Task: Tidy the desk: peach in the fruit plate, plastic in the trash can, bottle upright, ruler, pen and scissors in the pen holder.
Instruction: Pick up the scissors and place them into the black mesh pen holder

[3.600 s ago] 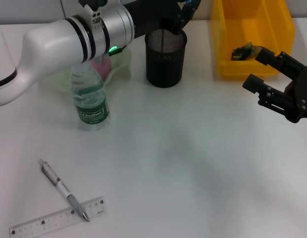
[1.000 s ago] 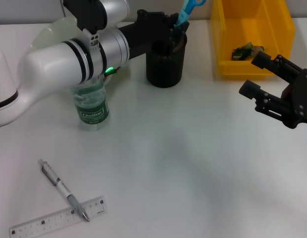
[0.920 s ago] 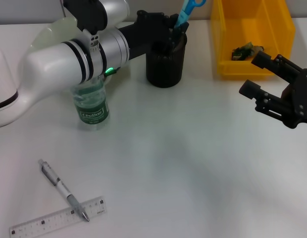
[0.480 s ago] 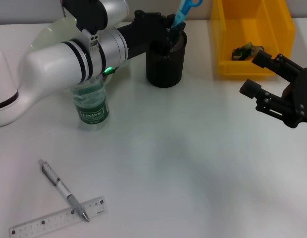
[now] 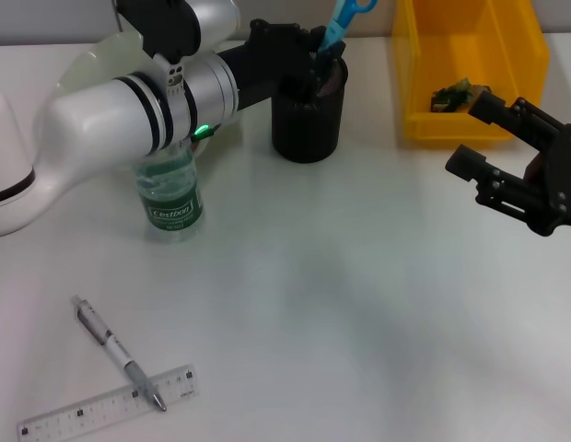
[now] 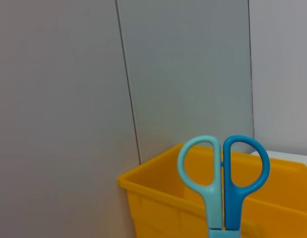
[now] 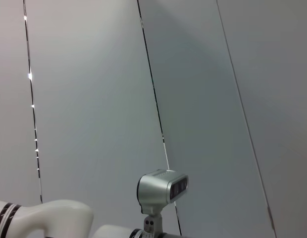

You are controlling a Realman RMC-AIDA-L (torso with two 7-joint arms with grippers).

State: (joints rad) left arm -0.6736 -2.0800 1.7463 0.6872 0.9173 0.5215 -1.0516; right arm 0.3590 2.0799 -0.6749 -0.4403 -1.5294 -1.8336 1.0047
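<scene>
Left arm reaches across the back of the desk; left gripper sits at the rim of the black mesh pen holder. Its fingers merge with the dark holder, but they still grip the scissors.

Yellow trash can: crumpled plastic lies inside, judged done.

Right gripper hovers in front of the trash can, fingers spread, holding nothing.

Water bottle stands upright, done. Behind it the fruit plate is mostly hidden by the arm; peach not visible, cannot confirm.

Scissors stand in the holder, blue handles up; still held by the left gripper, not yet released.

Left to do: ruler and pen lie near the front edge, pen tip resting on the ruler.
</scene>
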